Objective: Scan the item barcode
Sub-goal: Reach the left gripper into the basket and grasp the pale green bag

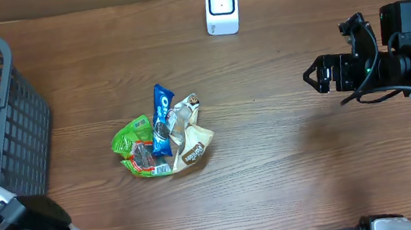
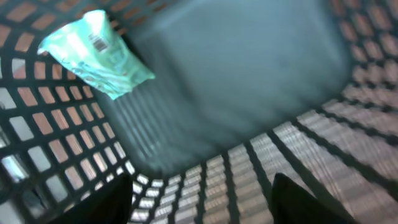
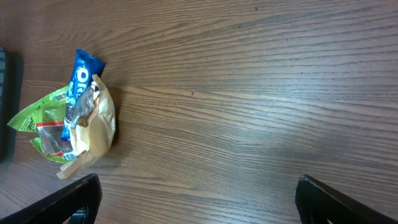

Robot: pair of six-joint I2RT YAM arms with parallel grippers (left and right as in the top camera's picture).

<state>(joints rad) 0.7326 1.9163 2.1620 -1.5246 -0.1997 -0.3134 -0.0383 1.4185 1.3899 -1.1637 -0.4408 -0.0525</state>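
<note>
In the left wrist view a mint-green packet (image 2: pixel 93 53) with a barcode on it lies inside the dark mesh basket (image 2: pixel 56 143), against its wall. My left gripper (image 2: pixel 202 196) hangs over the basket's inside, open, with nothing between its fingers and apart from the packet. A white scanner (image 1: pixel 221 7) stands at the table's back edge. In the middle lies a pile of snack packets: a blue Oreo pack (image 1: pixel 162 119), a green one (image 1: pixel 134 143) and a tan one (image 1: pixel 190 142). My right gripper (image 1: pixel 312 77) hovers open at the right, well clear of the pile.
The basket (image 1: pixel 1 116) fills the left edge of the table. Bare wooden tabletop (image 3: pixel 249 93) lies between the pile and my right gripper (image 3: pixel 196 190). The pile shows at the left of the right wrist view, with the Oreo pack (image 3: pixel 79 81) on top.
</note>
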